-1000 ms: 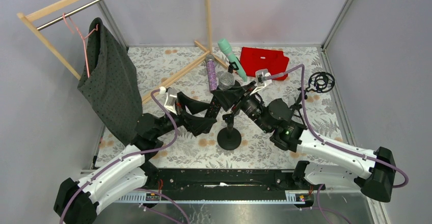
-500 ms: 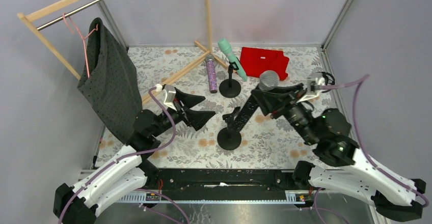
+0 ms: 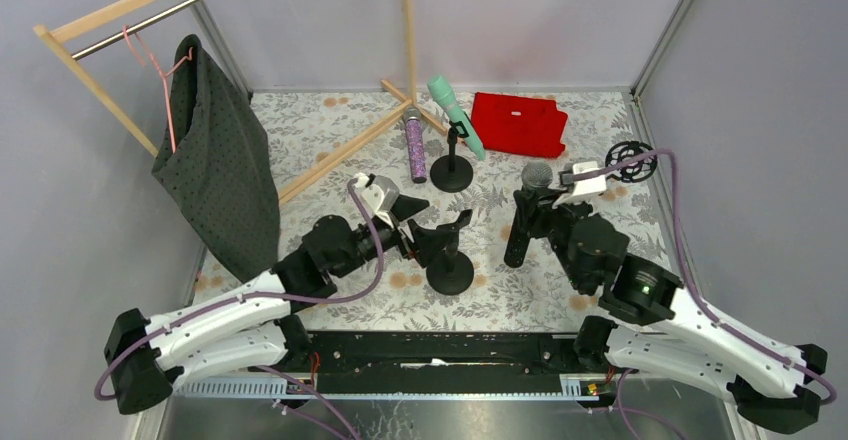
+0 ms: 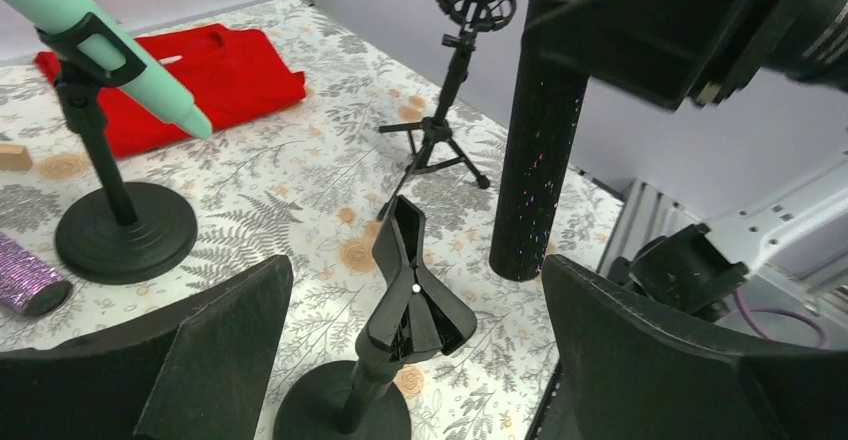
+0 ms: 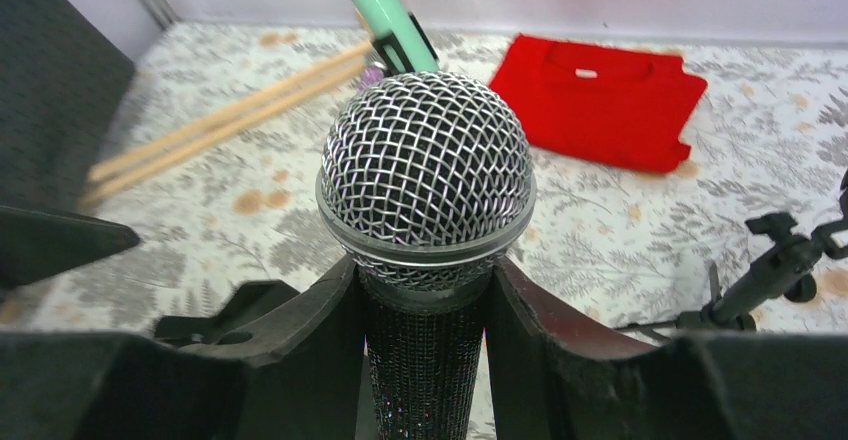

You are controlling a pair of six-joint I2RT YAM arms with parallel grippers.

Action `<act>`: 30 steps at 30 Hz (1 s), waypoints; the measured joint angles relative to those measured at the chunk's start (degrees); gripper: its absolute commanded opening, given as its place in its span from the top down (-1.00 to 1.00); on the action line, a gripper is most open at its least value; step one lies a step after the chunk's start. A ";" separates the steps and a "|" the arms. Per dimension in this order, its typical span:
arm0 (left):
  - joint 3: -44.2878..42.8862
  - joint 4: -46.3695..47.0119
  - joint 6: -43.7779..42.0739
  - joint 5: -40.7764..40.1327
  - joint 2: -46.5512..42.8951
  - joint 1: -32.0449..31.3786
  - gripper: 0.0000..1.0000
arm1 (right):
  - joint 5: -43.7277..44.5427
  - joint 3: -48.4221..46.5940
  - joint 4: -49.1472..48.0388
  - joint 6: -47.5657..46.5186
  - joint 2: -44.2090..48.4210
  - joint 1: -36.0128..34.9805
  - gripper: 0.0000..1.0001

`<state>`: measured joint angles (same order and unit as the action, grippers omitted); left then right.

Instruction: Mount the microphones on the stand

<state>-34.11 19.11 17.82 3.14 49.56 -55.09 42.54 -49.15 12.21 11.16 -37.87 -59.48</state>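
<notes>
Holding the black microphone (image 3: 520, 230) upright, jaws clamped on its body just under the silver mesh head, the right gripper (image 5: 422, 305) has it just right of the empty near stand (image 3: 450, 272), probably so its tail can drop into the tilted clip (image 4: 410, 300). The left gripper (image 3: 428, 225) moves in with jaws spread wide beside that clip, likely to steady it, while the mint-green microphone (image 3: 455, 115) sits clipped in the far stand (image 3: 452, 172) and the purple microphone (image 3: 414, 148) lies flat near its base. No brand, label or lettering is legible anywhere.
</notes>
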 measured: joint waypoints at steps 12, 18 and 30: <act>-7.39 -7.52 -8.46 -21.33 9.03 -13.18 -0.96 | 0.94 4.87 -2.69 2.08 -1.31 0.00 1.00; -13.66 -14.01 -9.60 -27.50 14.51 -16.28 -0.65 | 0.87 6.01 -2.64 3.63 0.11 0.00 1.00; -18.93 -25.18 -9.88 -30.67 19.32 -16.98 -0.10 | -0.09 6.21 -2.64 5.14 0.04 0.00 1.00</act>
<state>-53.04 -6.07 7.94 -27.53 68.88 -72.07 42.46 -42.94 9.56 16.29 -37.82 -59.48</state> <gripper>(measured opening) 0.582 0.474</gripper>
